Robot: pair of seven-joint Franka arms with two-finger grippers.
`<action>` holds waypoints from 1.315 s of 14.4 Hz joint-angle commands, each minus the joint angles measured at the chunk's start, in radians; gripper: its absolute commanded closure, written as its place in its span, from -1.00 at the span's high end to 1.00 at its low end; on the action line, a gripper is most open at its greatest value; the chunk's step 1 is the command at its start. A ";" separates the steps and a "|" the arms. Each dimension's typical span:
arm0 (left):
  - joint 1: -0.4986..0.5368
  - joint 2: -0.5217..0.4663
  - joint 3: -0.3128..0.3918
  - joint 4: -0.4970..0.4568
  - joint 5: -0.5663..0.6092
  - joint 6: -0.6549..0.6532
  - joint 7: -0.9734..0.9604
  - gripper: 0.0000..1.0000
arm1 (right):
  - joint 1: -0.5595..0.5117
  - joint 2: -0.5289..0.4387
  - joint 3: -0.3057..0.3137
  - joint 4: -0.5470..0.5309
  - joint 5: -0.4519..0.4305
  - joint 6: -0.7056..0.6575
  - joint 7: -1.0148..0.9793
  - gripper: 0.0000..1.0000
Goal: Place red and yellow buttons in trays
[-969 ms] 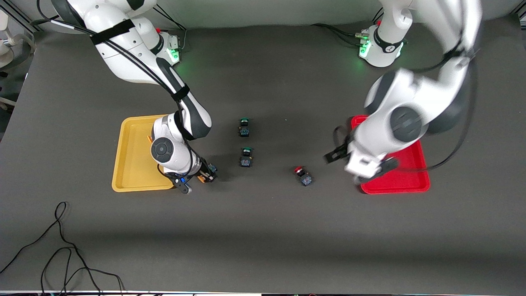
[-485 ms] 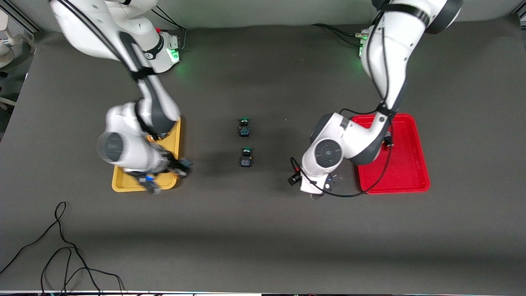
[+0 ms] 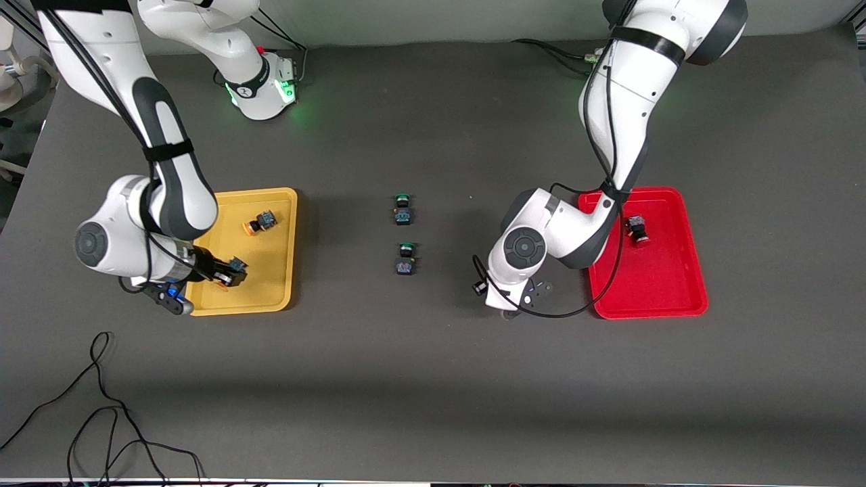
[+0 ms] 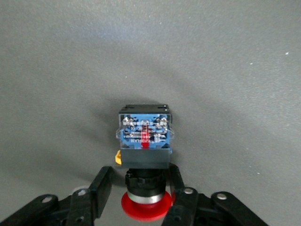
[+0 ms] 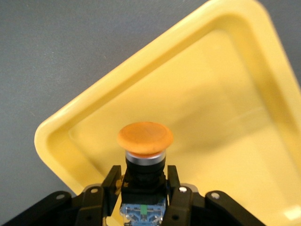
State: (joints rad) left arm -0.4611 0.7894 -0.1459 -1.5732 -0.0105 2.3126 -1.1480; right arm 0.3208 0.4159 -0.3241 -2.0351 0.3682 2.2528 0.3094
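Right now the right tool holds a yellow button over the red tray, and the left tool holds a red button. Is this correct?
Not quite. The right tool holds the yellow button over the yellow tray, as the right wrist view shows. The left tool is still closing on a red button.

yellow tray [image 3: 284,203], two yellow buttons [image 3: 261,222], red tray [image 3: 676,291]

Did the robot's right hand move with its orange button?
Yes. The right hand, shut on an orange-capped button, went from the bare table beside the yellow tray to over the tray's floor.
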 commanded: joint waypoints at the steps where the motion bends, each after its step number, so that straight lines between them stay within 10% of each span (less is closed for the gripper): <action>1: -0.001 -0.035 0.011 -0.030 0.017 0.002 -0.021 -0.95 | 0.017 0.017 -0.004 0.010 0.037 0.030 -0.024 0.94; 9: 0.102 -0.330 0.017 -0.025 0.015 -0.485 0.146 -1.00 | 0.024 -0.254 0.005 0.013 -0.039 -0.125 -0.027 1.00; 13: 0.235 -0.403 0.020 -0.181 0.017 -0.438 0.364 -1.00 | 0.001 -0.465 0.065 0.064 -0.257 -0.238 -0.045 1.00; 19: 0.320 -0.389 0.077 -0.466 0.027 -0.038 0.566 -1.00 | -0.167 -0.650 0.226 0.203 -0.265 -0.513 -0.234 1.00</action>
State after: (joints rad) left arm -0.1349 0.4272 -0.0873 -1.9248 0.0070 2.1510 -0.6273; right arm 0.1840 -0.2008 -0.1351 -1.8712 0.1257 1.8039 0.1197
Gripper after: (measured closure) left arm 0.674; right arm 0.000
